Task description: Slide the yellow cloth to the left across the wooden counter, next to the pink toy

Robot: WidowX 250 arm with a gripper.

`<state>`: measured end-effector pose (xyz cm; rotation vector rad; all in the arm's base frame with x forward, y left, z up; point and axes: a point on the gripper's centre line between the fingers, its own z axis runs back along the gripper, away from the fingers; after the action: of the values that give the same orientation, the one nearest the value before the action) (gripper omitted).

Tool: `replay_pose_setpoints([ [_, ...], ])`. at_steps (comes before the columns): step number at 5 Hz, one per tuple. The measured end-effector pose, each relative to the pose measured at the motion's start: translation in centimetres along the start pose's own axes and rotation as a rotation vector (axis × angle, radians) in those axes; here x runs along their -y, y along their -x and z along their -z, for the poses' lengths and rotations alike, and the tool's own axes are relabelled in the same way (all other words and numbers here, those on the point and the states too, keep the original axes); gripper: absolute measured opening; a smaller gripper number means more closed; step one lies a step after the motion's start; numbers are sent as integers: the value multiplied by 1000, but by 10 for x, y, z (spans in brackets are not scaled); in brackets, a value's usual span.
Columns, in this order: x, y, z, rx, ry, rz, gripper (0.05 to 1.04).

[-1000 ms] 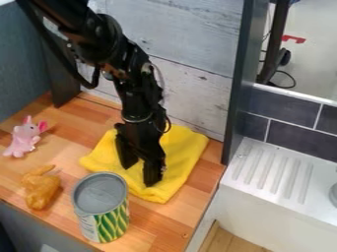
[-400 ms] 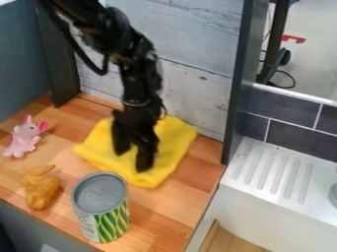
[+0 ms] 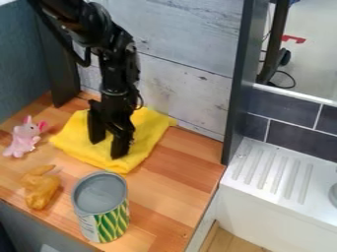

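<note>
Since the pink toy [image 3: 24, 139] sits just left of the yellow cloth [image 3: 146, 134], leftward shifts are best kept short. The brown toy [image 3: 39, 188] and the can [image 3: 105, 221], both nearer the camera than the cloth, also need room. Over the cloth, which lies on the bench [image 3: 178, 170], the fingers [image 3: 120, 146] stand apart, unclenched; light, even pressure should limit bunching.

Open counter [image 3: 176, 189] between can [image 3: 102, 211] and drainboard [image 3: 264, 173]
</note>
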<state>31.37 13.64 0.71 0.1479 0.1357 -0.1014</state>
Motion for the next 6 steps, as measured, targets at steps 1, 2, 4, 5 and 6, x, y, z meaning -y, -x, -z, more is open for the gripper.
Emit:
replay_pose_setpoints([
  [1,-5,-1,0,-4,-2,-6,1001],
  [2,-12,-1,-1,-21,-25,0,1001],
  [4,-27,10,-8,28,-20,-42,1001],
  [5,-30,10,-41,151,0,-69,1000],
  [6,-26,16,-52,193,32,-77,1000],
])
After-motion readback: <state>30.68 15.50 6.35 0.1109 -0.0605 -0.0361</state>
